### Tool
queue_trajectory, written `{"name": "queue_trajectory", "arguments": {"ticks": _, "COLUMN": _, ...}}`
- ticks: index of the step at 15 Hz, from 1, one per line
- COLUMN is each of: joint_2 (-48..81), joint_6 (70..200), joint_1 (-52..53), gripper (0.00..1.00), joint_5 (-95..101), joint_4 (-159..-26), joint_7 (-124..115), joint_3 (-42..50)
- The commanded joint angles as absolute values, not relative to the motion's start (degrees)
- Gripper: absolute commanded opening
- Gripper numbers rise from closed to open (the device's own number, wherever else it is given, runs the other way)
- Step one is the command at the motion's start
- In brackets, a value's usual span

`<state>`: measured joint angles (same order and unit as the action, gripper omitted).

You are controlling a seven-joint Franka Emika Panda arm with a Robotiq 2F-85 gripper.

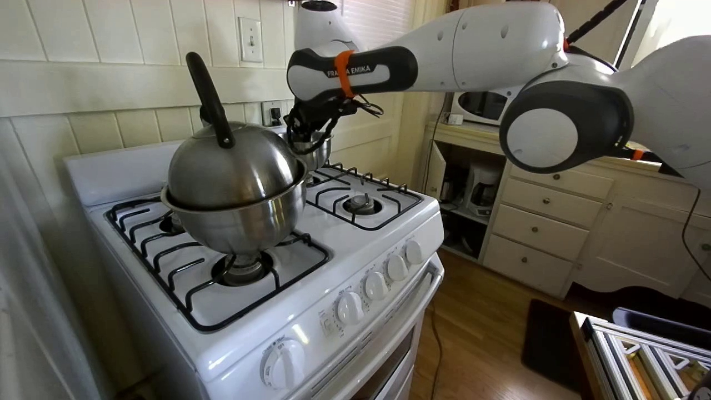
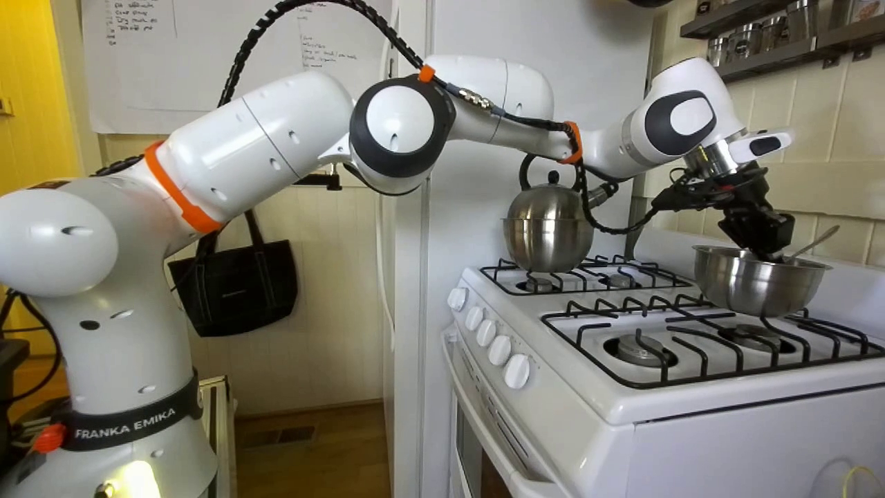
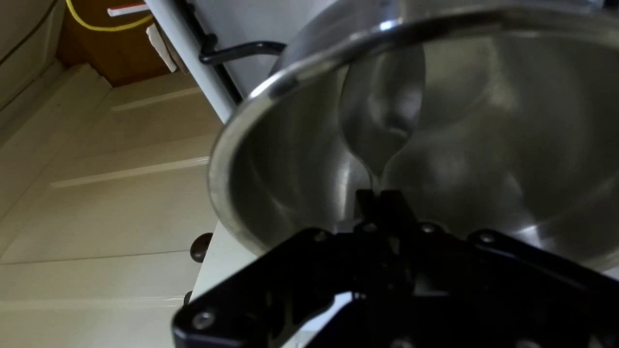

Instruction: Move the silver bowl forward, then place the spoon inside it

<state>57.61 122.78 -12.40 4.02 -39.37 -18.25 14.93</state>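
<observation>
Steel spoon point(image 3: 382, 101), wrist view: scoop hangs over the inside of the silver bowl point(image 3: 483, 145); claw point(image 3: 377, 194) pinched tight on the spoon's neck, nothing else held. Whether the scoop touches the bowl's side, can't tell. In an exterior view: silver bowl well back on the stove point(image 2: 608, 398), claw at its mouth, spoon handle slanting up above the rim. In an exterior view: kettle point(image 1: 233, 166) hides part of the silver bowl (little use to me). Placing, I judge. I'd ease down, rest the handle on the rim, then release slowly and lift straight.
</observation>
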Motion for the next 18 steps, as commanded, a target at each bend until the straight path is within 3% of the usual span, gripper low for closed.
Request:
{"name": "queue_trajectory", "arguments": {"ticks": 1, "joint_2": 59.55, "joint_6": 119.96, "joint_1": -12.81, "gripper": 0.02, "joint_5": 3.6, "joint_4": -35.65, "joint_7": -18.06, "joint_3": 14.56}}
{"name": "queue_trajectory", "arguments": {"ticks": 3, "joint_2": 59.43, "joint_6": 119.27, "joint_1": -12.91, "gripper": 0.02, "joint_5": 3.4, "joint_4": -35.5, "joint_7": -17.65, "joint_3": 14.26}}
{"name": "queue_trajectory", "arguments": {"ticks": 6, "joint_2": 59.09, "joint_6": 117.39, "joint_1": -12.87, "gripper": 0.4, "joint_5": 3.39, "joint_4": -35.45, "joint_7": -17.12, "joint_3": 14.07}}
{"name": "queue_trajectory", "arguments": {"ticks": 11, "joint_2": 58.66, "joint_6": 114.47, "joint_1": -12.82, "gripper": 0.72, "joint_5": 3.54, "joint_4": -34.46, "joint_7": -17.1, "joint_3": 14.22}}
{"name": "queue_trajectory", "arguments": {"ticks": 14, "joint_2": 57.12, "joint_6": 113.48, "joint_1": -12.47, "gripper": 1.0, "joint_5": 4.36, "joint_4": -33.93, "joint_7": -17.2, "joint_3": 15.07}}
{"name": "queue_trajectory", "arguments": {"ticks": 18, "joint_2": 54.19, "joint_6": 114.33, "joint_1": -11.87, "gripper": 1.0, "joint_5": 5.45, "joint_4": -32.56, "joint_7": -16.95, "joint_3": 16.75}}
